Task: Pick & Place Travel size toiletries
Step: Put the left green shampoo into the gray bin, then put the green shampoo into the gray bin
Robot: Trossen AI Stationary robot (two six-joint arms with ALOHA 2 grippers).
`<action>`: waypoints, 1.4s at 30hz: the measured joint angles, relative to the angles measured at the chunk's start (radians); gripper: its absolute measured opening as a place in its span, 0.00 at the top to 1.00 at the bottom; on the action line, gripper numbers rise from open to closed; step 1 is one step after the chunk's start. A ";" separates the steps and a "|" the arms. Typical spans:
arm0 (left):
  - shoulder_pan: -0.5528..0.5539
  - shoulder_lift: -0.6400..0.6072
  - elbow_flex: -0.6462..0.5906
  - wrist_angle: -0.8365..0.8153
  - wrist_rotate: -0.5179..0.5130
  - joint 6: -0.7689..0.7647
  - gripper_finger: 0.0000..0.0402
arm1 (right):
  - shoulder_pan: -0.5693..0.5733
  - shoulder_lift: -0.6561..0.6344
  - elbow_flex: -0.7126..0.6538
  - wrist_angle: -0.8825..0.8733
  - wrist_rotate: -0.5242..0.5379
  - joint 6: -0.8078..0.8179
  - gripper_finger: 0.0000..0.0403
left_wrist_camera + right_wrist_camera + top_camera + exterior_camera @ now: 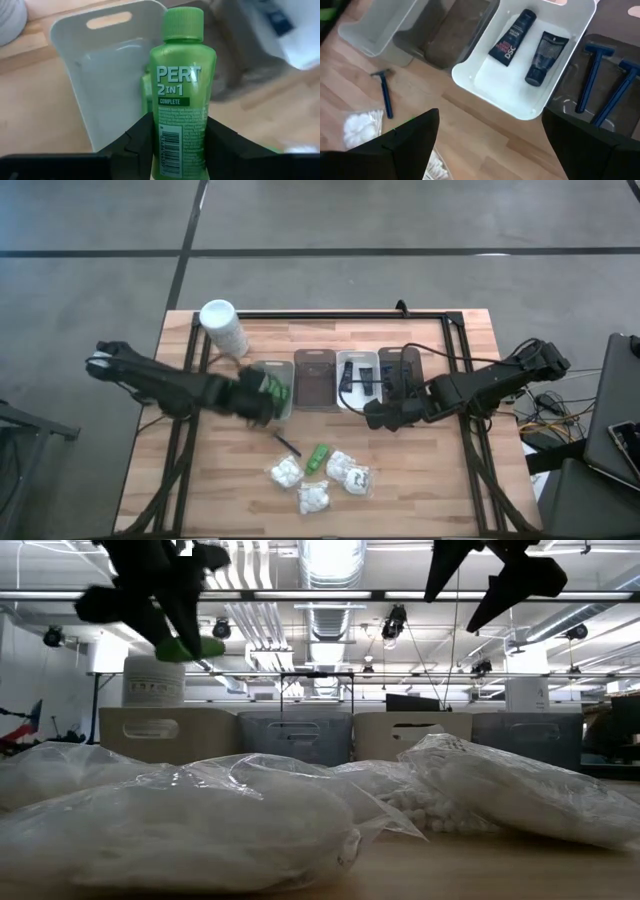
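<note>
Four trays (pixel 313 360): two black tubes (pixel 526 46) and two razors (pixel 605 76) already sorted
Left on table, near side of the trays: razor (pixel 287 443), green bottle (pixel 318 458), four white packets (pixel 348 471)
Left gripper (pixel 177 150): clamped on Pert bottle (pixel 183 85), over leftmost tray, cap pointing outward
Right gripper (pixel 490 135): spread wide, empty, above tube tray

Four trays (pixel 314 380), four packets (pixel 284 472), three razors (pixel 384 94)

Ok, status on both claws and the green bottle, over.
Left claw shut on green bottle, over leftmost tray. Right claw open, empty, near black-tube tray. Nothing blocking.
</note>
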 joint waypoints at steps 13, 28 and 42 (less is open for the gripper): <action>0.235 -0.002 -0.250 0.292 0.226 0.185 0.58 | 0.004 0.005 0.000 0.001 -0.001 0.088 0.20; 0.177 -0.027 -0.212 0.332 0.252 0.281 0.38 | 0.003 0.005 -0.005 0.001 -0.001 0.117 0.11; -0.066 0.010 -0.120 0.509 0.281 0.372 0.38 | 0.003 0.005 -0.008 0.000 -0.005 0.123 0.18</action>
